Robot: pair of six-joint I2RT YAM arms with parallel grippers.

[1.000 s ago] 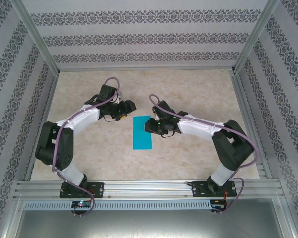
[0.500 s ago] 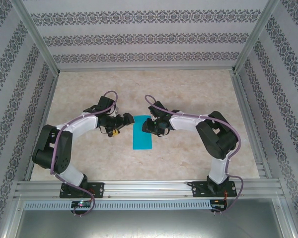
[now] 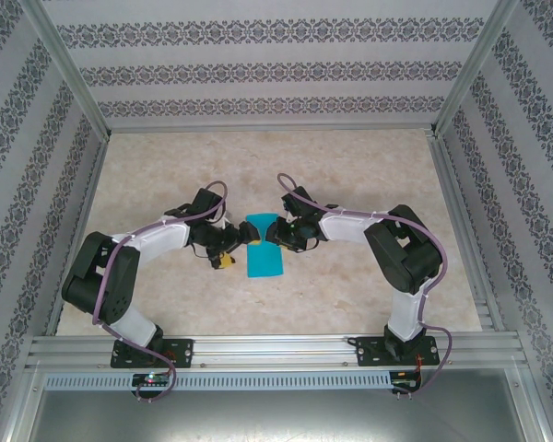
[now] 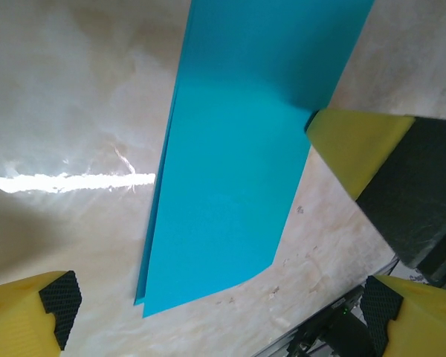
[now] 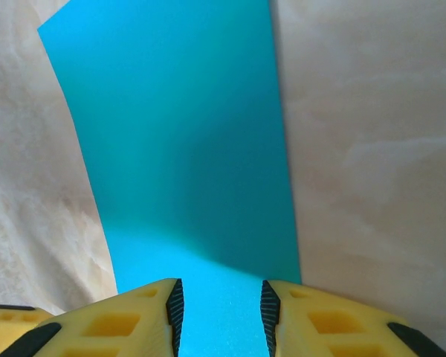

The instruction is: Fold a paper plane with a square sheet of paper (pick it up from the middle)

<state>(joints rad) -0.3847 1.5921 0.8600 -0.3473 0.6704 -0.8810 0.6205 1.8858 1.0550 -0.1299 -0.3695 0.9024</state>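
The square sheet of paper [image 3: 264, 253] lies on the table as a teal rectangle folded into two layers, which sit slightly offset along the long edge in the left wrist view [image 4: 238, 171]. My left gripper [image 3: 242, 236] is at the paper's left edge, wide open [image 4: 215, 327], with the paper in front of its fingers [image 4: 37, 316]. My right gripper [image 3: 276, 234] is low over the paper's right side near the far end. It is open, its pads [image 5: 175, 312] a narrow gap apart, with the paper [image 5: 186, 149] beneath them [image 5: 221, 316]. One right finger [image 4: 353, 145] touches the paper's edge.
The marble-patterned table [image 3: 350, 166] is walled by patterned panels and aluminium posts [image 3: 69, 74]. An aluminium rail [image 3: 276, 348] carries both arm bases at the near edge.
Both grippers have closed in on the paper. The left one moved nearer, up to the paper's left edge. The right one settled lower over its far end. The paper stayed in place.
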